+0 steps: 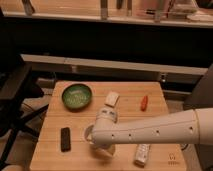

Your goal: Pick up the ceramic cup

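Ceramic cup (89, 134): only a pale, rounded sliver of it shows, at the left edge of the arm's wrist, on the front-left part of the counter (125, 92). The rest is covered by the arm. It sits between the dark rectangular object (65, 139) to its left and the arm's end section, and it appears to rest on the counter surface, though the contact point is hidden.

Gripper (104, 151): hangs low over the counter just right of and in front of the cup, at the end of the wrist. The fingers are mostly hidden under the wrist housing; the jaws stand apart, and nothing visible is clamped between them. Cannot tell whether either finger touches the cup.

Arm (150, 131): white, enters from the right edge and runs leftward across the front half of the counter, with a row of small dark dots along its side. A short white cylindrical joint (106, 117) rises from the wrist.

Other items on the wooden counter: green bowl (76, 96), wide, back-left, well apart from the cup. A small white rectangular object (112, 98) just right of the bowl, tilted. A small red-orange object (144, 102) back-right, near the counter's right side. A white elongated object (142, 154) at front-right, partly under the arm.

Behind the counter: dark background with a pale horizontal rail (125, 65).
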You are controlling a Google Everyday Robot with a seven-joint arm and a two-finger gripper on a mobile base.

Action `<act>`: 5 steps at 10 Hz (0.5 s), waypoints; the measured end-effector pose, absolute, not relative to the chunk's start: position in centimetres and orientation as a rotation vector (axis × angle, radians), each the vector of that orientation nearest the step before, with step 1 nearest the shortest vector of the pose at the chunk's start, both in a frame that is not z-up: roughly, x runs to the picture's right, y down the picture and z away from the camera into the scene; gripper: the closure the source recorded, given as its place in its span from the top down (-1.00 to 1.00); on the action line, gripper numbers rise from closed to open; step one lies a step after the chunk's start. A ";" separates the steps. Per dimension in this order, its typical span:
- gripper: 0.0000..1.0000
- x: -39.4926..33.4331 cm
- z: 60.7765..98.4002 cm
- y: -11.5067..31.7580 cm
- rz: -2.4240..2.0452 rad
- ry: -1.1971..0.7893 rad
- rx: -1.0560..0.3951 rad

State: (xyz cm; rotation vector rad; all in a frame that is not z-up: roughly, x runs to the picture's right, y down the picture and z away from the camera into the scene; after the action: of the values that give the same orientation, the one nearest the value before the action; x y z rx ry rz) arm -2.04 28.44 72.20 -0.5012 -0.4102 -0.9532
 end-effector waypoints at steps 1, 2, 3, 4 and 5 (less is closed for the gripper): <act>0.33 -2.1 72.3 28.6 -0.955 -0.412 -0.502; 0.13 -2.1 72.2 28.6 -0.956 -0.413 -0.502; -0.07 -2.1 72.3 28.7 -0.955 -0.412 -0.502; -0.30 -2.1 72.3 28.8 -0.957 -0.413 -0.502; -0.49 -2.0 72.3 28.9 -0.957 -0.412 -0.500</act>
State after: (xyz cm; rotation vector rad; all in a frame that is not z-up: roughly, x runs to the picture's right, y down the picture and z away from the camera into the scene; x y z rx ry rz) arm -2.04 28.87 72.33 -0.5000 -0.4124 -0.9572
